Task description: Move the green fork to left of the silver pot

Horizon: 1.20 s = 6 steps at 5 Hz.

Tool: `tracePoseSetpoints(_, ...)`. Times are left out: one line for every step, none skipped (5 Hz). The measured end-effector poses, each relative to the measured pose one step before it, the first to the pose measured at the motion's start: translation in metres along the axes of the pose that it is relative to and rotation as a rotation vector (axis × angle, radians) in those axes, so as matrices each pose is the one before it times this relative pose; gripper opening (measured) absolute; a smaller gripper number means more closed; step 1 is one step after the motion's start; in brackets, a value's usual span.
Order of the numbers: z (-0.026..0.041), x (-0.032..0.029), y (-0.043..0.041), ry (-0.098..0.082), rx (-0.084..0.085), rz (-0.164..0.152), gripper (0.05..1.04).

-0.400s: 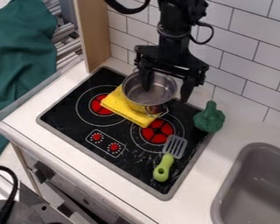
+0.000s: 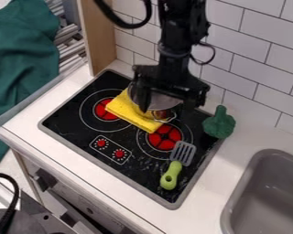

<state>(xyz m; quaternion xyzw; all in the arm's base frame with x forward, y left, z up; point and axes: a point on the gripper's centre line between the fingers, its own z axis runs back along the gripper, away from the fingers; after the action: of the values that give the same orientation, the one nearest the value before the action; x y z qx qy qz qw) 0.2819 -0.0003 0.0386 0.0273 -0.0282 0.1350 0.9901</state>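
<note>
A gray slotted spatula with a smooth green handle (image 2: pixel 175 164) lies on the glossy black stovetop (image 2: pixel 139 170). My arm hangs over the shiny metal pot (image 2: pixel 164 101), end effector (image 2: pixel 166 111) spread open.

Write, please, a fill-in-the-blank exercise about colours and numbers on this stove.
The end effector is at the pot, whose colour is ____.
The cloth is coloured ____.
The spatula has a handle coloured ____.
The number of red knobs on the stove is ____.
Missing words: silver; yellow; green; two.
</note>
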Motion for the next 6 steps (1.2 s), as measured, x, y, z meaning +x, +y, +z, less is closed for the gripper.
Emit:
tracePoseSetpoints(0.00205, -0.01784, -0.00481, 0.0061, -0.0121, 0.0094, 1.005)
tracePoseSetpoints(0.00004, -0.02519, 0.00063, 0.006, -0.0025, 0.0252, 1.005)
tracePoseSetpoints(-0.01646, -0.00896, -0.00162, 0.0393, -0.034, 0.0113, 1.004)
tracePoseSetpoints(-0.02322, -0.00324, -0.00319, 0.0424, -0.0259, -0.0229, 1.004)
tracePoseSetpoints(-0.0202, -0.00252, -0.00765, 0.039, -0.015, -0.0189, 1.005)
tracePoseSetpoints(-0.00921, 0.00432, -0.00812, 0.0145, -0.0085, -0.0278, 1.004)
